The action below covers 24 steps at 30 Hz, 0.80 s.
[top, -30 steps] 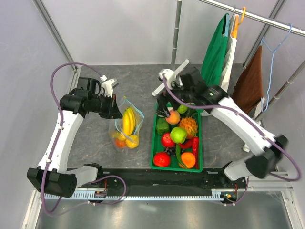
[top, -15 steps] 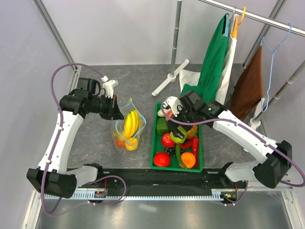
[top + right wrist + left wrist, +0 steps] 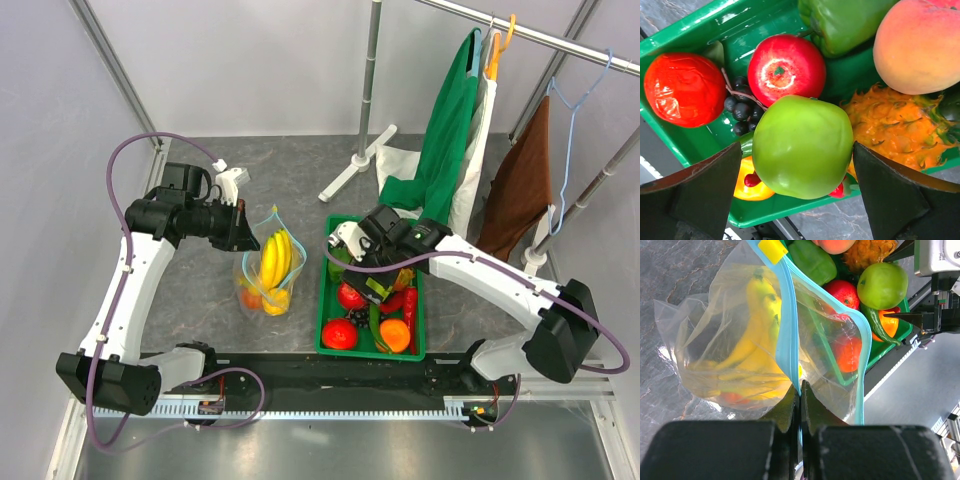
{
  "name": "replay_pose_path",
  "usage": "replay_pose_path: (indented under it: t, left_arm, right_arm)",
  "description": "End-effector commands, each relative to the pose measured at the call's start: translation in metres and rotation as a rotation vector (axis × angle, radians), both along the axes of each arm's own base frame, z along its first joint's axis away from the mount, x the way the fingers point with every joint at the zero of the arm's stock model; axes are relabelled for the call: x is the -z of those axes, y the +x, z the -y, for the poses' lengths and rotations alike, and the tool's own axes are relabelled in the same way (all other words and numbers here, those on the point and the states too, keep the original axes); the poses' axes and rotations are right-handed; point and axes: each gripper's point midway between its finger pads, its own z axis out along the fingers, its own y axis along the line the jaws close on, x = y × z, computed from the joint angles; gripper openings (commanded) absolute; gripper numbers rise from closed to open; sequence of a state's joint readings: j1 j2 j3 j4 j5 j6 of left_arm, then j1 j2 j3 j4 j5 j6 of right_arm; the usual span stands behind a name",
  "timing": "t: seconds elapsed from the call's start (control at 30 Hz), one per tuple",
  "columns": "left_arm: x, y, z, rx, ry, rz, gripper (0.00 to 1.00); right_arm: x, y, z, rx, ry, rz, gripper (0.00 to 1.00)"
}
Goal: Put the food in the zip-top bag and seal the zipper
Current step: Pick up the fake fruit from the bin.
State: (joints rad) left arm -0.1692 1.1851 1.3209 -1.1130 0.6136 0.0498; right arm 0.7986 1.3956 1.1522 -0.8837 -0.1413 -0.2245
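Lowered over the crate [image 3: 700,25], right jaws spread wide astride green apple [image 3: 801,146]; left jaws pinch zipper [image 3: 786,335].

Between the matt black fingers [image 3: 695,200] of the right claw [image 3: 797,147] sits a green apple [image 3: 800,165], smooth and glossy like moulded plastic. Beyond it the red apple [image 3: 786,67] shines too, the red tomato-like piece [image 3: 684,90] is wrinkled, the peach [image 3: 920,45] matt, the orange spiky piece [image 3: 890,135] rough, all in a glossy green plastic crate [image 3: 695,35]. At the tips of the left claw [image 3: 800,390] the zip-top bag [image 3: 705,335] is thin, clear, crinkled film with a smooth light-blue zipper [image 3: 787,340], on a table [image 3: 670,270] veined like grey stone.
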Motion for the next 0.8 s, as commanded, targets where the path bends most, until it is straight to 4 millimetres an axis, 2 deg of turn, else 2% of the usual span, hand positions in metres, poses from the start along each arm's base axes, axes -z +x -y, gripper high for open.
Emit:
replay_pose_path:
  t: [0.0, 0.1, 0.23, 0.27, 0.43, 0.53, 0.6, 0.63, 0.7, 0.77]
  left_arm:
    - [-0.008, 0.003, 0.005, 0.023, -0.033, 0.027, 0.02]
    - [-0.005, 0.004, 0.005, 0.023, -0.032, 0.019, 0.02]
    - [-0.005, 0.004, 0.005, 0.025, -0.033, 0.020, 0.02]
    - [-0.005, 0.004, 0.005, 0.025, -0.032, 0.018, 0.02]
    - [-0.006, 0.002, 0.006, 0.025, -0.039, 0.016, 0.02]
    - [-0.006, 0.002, 0.006, 0.025, -0.038, 0.020, 0.02]
    - [-0.006, 0.001, 0.006, 0.026, -0.041, 0.019, 0.02]
    - [-0.006, 0.001, 0.006, 0.028, -0.041, 0.018, 0.02]
    - [-0.006, 0.001, 0.007, 0.028, -0.045, 0.014, 0.02]
    - [-0.006, 0.000, 0.007, 0.029, -0.047, 0.011, 0.02]
  right_arm:
    - [0.003, 0.004, 0.002, 0.010, -0.025, 0.023, 0.98]
    - [0.002, 0.008, -0.002, 0.010, -0.018, 0.033, 0.94]
    - [-0.009, 0.011, -0.010, 0.007, 0.012, 0.034, 0.67]
    - [-0.015, 0.012, -0.013, 0.007, 0.027, 0.043, 0.64]
    - [-0.045, 0.016, -0.022, 0.015, 0.099, 0.079, 0.56]
    - [-0.069, 0.020, -0.031, 0.037, 0.166, 0.097, 0.55]
    - [-0.094, 0.025, -0.043, 0.043, 0.243, 0.116, 0.55]
    - [-0.114, 0.027, -0.053, 0.039, 0.306, 0.123, 0.55]
    - [-0.139, 0.031, -0.069, 0.052, 0.403, 0.128, 0.55]
    - [-0.178, 0.036, -0.089, 0.049, 0.542, 0.152, 0.54]
